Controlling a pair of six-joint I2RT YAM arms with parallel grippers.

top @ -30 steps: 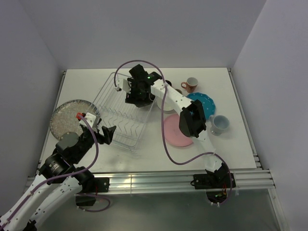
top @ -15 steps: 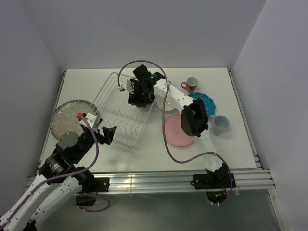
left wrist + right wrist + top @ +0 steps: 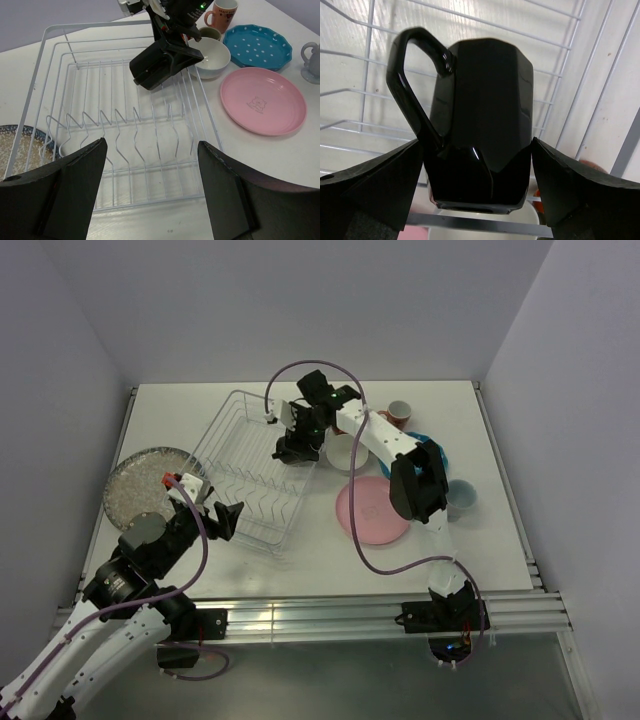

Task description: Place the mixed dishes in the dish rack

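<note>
The dish rack point(image 3: 248, 468) lies left of centre; it also shows in the left wrist view point(image 3: 125, 125). My right gripper point(image 3: 296, 446) is shut on the black mug point(image 3: 480, 130) and holds it tilted over the rack's far right side point(image 3: 162, 64). My left gripper point(image 3: 222, 516) is open and empty at the rack's near edge point(image 3: 150, 200). The grey speckled plate point(image 3: 138, 486) lies left of the rack. The white bowl point(image 3: 345, 452), pink plate point(image 3: 372, 510), teal dotted plate point(image 3: 432, 450), pink mug point(image 3: 400, 412) and pale blue mug point(image 3: 462, 495) stand right of the rack. The dark-red mug is partly hidden under my right arm.
A grey-beige mug point(image 3: 210, 34) stands behind the white bowl point(image 3: 212, 57). My right arm reaches across above the teal plate and the bowl. Side walls close the table on the left, right and far sides.
My right gripper has moved right and slightly nearer with the black mug, toward the rack's right edge. Its elbow swung right, uncovering the pink plate. The left arm has not moved.
</note>
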